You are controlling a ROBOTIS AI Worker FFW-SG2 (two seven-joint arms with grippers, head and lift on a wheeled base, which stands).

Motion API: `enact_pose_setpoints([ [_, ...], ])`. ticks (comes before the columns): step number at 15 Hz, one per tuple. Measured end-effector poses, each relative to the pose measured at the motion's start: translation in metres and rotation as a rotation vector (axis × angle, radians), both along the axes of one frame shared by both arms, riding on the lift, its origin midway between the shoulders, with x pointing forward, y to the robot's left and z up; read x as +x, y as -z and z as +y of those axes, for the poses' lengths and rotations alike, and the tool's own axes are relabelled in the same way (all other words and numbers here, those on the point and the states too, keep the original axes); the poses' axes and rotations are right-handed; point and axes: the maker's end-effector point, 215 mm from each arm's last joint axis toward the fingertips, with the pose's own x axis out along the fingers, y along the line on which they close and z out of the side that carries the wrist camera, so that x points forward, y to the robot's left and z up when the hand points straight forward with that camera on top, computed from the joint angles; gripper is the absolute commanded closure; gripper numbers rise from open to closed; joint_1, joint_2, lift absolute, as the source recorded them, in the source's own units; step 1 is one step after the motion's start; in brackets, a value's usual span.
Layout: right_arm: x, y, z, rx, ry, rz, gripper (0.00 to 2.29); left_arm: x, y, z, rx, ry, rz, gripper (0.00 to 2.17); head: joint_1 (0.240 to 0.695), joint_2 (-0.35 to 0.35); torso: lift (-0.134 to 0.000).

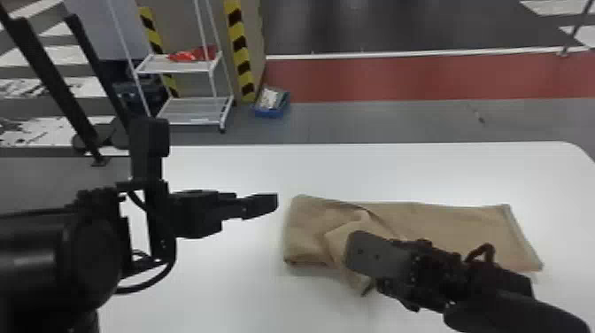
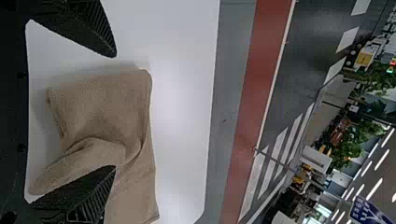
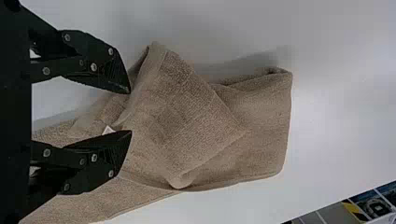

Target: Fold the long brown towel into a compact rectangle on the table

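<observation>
- Beneath the right gripper (image 3: 130, 112), jaws parted: brown towel (image 3: 268, 126), partly folded, flap (image 3: 187, 116) askew.
- Left gripper (image 2: 114, 112): jaws likewise apart.
- Squaring and further folding presumably remain.

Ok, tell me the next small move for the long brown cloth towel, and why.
Probably have the black two-fingered right pincer pinch the skewed brown cloth flap and draw it square: its corner pokes past the near edge of the towel, and the pincer's spread fingers hang by it.
</observation>
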Motion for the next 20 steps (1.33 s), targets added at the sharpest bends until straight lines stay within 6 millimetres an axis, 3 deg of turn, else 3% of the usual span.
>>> enact_pose_setpoints([
  [2, -0.002, 0.002, 0.004, 0.004, -0.005, 0.013, 1.15, 0.0, -0.001, -0.002, 0.001, 0.005, -0.001, 0.03, 0.695, 0.116, -0.125],
  [3, -0.003, 0.002, 0.005, 0.005, -0.008, 0.017, 1.19, 0.0, -0.001, -0.003, 0.002, 0.006, -0.002, 0.03, 0.695, 0.116, -0.125],
  [11, -0.023, -0.022, 0.01, 0.069, -0.027, 0.017, 1.19, 0.001, -0.002, -0.004, -0.001, 0.009, -0.004, 0.03, 0.695, 0.126, -0.125],
  [18, -0.034, -0.009, 0.002, 0.048, -0.018, 0.041, 1.19, -0.002, 0.002, -0.005, -0.006, 0.014, 0.004, 0.03, 0.695, 0.117, -0.125],
  [19, -0.035, -0.007, 0.002, 0.047, -0.015, 0.044, 1.11, -0.003, 0.002, -0.004, -0.006, 0.013, 0.006, 0.03, 0.695, 0.117, -0.125],
  [20, -0.036, -0.005, 0.002, 0.049, -0.011, 0.051, 0.74, -0.003, 0.003, -0.004, -0.007, 0.012, 0.008, 0.03, 0.695, 0.118, -0.125],
])
